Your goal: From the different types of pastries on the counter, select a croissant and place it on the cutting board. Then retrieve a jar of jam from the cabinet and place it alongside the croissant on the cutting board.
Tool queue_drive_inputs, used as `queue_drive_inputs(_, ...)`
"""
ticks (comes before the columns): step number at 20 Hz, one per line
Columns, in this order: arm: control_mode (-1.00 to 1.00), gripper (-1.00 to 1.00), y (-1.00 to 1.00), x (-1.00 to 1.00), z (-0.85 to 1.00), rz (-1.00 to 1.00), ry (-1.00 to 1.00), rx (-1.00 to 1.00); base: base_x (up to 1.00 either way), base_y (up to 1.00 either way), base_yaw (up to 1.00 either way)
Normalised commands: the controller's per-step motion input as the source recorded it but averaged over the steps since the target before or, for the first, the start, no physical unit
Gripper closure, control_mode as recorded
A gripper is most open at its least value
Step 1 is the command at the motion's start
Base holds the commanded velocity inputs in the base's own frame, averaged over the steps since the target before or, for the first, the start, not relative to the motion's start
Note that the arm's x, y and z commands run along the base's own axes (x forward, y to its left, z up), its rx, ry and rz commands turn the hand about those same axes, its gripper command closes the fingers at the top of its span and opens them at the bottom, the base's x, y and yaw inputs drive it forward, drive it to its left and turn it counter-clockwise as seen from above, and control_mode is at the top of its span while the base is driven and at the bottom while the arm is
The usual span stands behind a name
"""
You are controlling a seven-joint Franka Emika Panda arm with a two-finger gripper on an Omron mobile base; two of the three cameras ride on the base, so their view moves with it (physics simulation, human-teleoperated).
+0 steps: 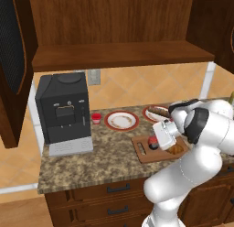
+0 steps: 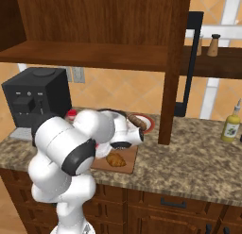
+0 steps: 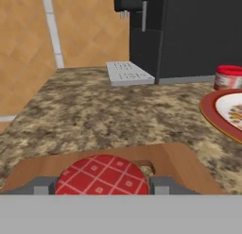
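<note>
Lowering the jar of jam (image 3: pixel 100 176) onto the cutting board (image 1: pixel 145 154): the claw (image 3: pixel 101 187) is closed on the jar, one dark finger (image 3: pixel 44 186) at each side of the red checked lid, and the jar sits at or just above the slot-handle end of the board. The croissant (image 2: pixel 116 160) already lies on the board's other half, near the jar but apart from it. From here the step seems nearly complete; a good finish would be to let the base meet the wood flat, open the fingers only then, and lift straight up so the jar is not dragged towards the croissant or off the board's edge. Whether the base touches yet cannot be told.

Surface and room: speckled granite bench (image 1: pixel 98 159) carrying a black coffee machine (image 1: pixel 63 112), a small red cup (image 1: pixel 96 118), an empty red-rimmed plate (image 1: pixel 121 120) and a second plate with the darker pastry (image 2: pixel 137 120). Above, the dark wooden cabinet (image 1: pixel 114 54) stands open; a yellow bottle (image 2: pixel 231 125) stands far along the bench.
</note>
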Motion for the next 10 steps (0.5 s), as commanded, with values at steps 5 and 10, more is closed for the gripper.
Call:
queue_drive_inputs(5,-1.00,-1.00,0.13,-0.18,-0.06,0.00,0.00,0.00,0.00,0.00,0.00)
queue_drive_inputs(10,-1.00,-1.00,0.14,-0.12,0.29,0.00,0.04,0.00,0.00,0.00,0.00)
